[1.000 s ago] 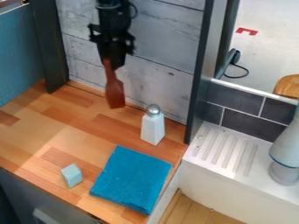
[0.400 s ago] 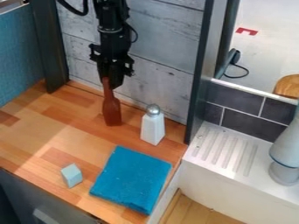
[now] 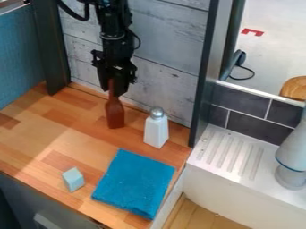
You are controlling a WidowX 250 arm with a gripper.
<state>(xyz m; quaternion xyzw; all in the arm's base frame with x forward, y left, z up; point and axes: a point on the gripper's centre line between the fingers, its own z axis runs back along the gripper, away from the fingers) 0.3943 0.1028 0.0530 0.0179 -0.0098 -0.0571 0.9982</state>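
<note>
While the black gripper (image 3: 113,89) hangs to the upper left of the white silver-topped shaker (image 3: 156,130), its jaws are closed on the handle of the brown spatula (image 3: 115,115), with only the handle's thickness between them. The blade points down just left of the shaker; whether its tip meets the wooden surface (image 3: 65,123) cannot be told. The shaker, upright and narrow, is the likeliest casualty: a small sideways swing of the blade toward it could tip it over, perhaps onto the folded blue cloth (image 3: 134,183) below it in the view. A second hazard lies in the grip itself — the handle is slender and held near its upper part, so a knock or a hard press of the tip on the surface could make the spatula pivot or slip. Behind the shaker, the grey plank wall (image 3: 164,67) leaves the gripper little room for error. The pale block (image 3: 73,180), well to the shaker's lower left — beyond the cloth — seems at less risk.
</note>
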